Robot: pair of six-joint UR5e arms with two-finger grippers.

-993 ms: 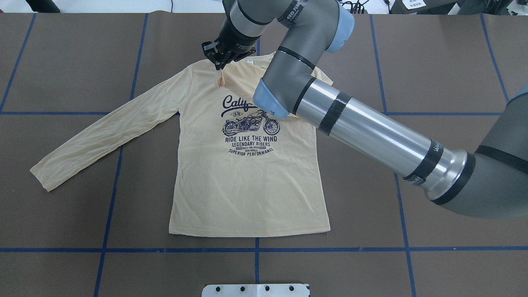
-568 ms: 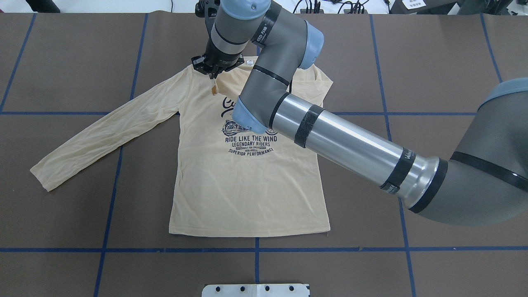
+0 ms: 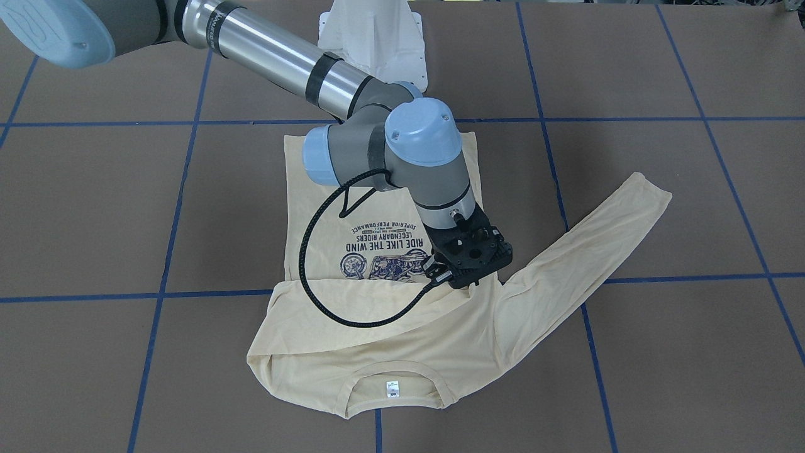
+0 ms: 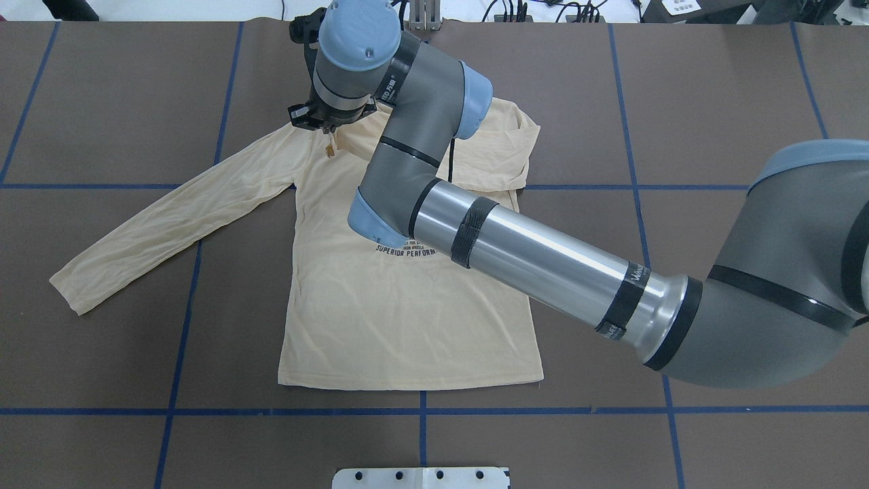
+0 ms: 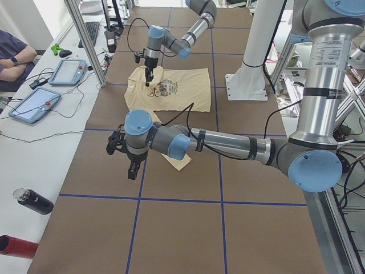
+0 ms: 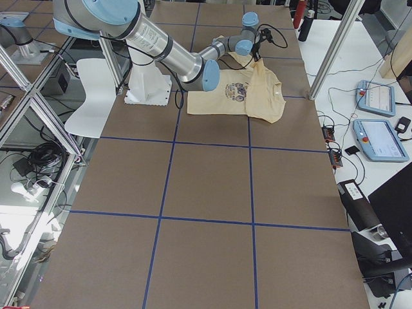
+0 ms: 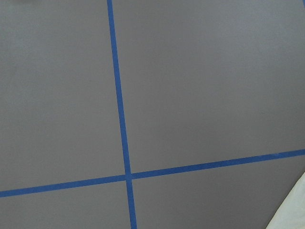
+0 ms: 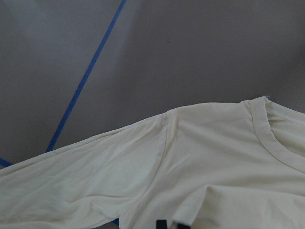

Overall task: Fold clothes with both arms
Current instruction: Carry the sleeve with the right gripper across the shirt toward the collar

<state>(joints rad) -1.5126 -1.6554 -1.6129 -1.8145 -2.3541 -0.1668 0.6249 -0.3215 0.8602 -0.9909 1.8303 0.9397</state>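
Observation:
The pale cream T-shirt (image 4: 407, 326) lies flat, print up, with its neck label (image 3: 392, 388) at the far edge. Its right sleeve (image 4: 176, 217) stretches out to the side. Its left sleeve is folded across the chest and covers the top of the print. My right gripper (image 4: 330, 136) hangs over the shirt's right shoulder, shut on the folded sleeve's cuff, and also shows in the front view (image 3: 468, 280). The right wrist view shows the shoulder and collar (image 8: 190, 162) below. My left gripper (image 5: 132, 171) hovers over bare table beyond the right cuff; I cannot tell whether it is open or shut.
The white pedestal base (image 3: 371, 38) stands at the robot's side of the table. Blue tape lines (image 7: 119, 109) grid the brown table. Tablets (image 5: 34, 105), bottles (image 5: 34, 201) and an operator's arm (image 5: 14, 54) are on the bench past the far edge.
My right gripper has moved left with the sleeve cuff, from near the collar to over the shirt's right shoulder. The folded sleeve now covers more of the print.

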